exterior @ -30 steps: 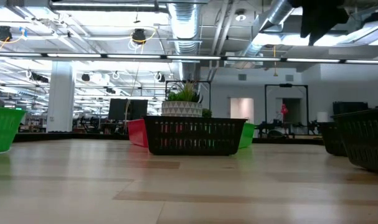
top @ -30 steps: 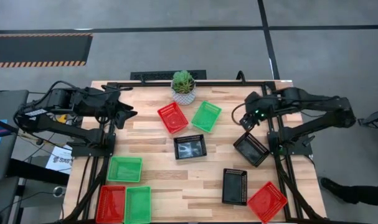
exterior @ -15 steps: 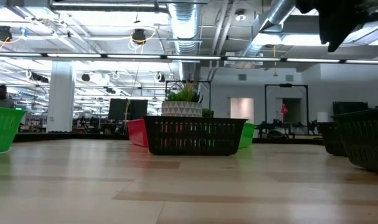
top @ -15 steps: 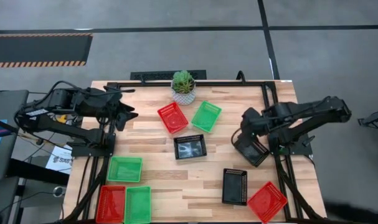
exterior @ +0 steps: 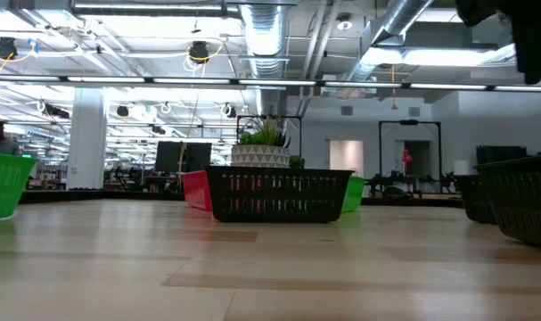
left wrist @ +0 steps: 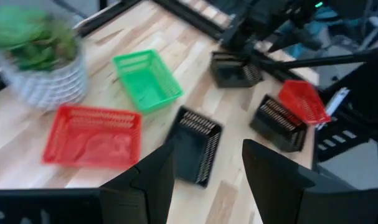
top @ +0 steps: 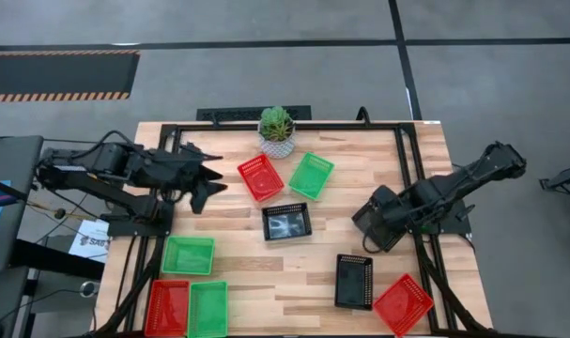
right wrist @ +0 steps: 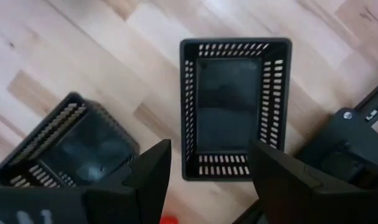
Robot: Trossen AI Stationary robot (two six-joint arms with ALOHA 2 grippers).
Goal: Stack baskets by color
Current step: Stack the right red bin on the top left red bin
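Observation:
Red, green and black baskets stand on their bases on the wooden table. A red basket (top: 260, 176), a green one (top: 311, 176) and a black one (top: 286, 222) sit mid-table. My right gripper (right wrist: 207, 180) hangs open, pointing down, above the black basket (right wrist: 233, 109) at the table's right edge, apart from it. Another black basket (right wrist: 76, 149) stands nearer the front. My left gripper (top: 207, 183) is open in the air left of the red basket (left wrist: 92, 134), with nothing between its fingers.
A potted plant (top: 276, 130) stands at the far edge. A green basket (top: 188, 254), a red one (top: 166, 306) and another green one (top: 207, 308) fill the near left corner. A red basket (top: 403, 304) sits near right. Bare wood lies along the near middle.
My right gripper has swung toward the table's near edge and sunk, from beside the far right rail to over the black basket at the right edge. My left gripper has gone toward the table's middle, closer to the red basket. No basket has moved.

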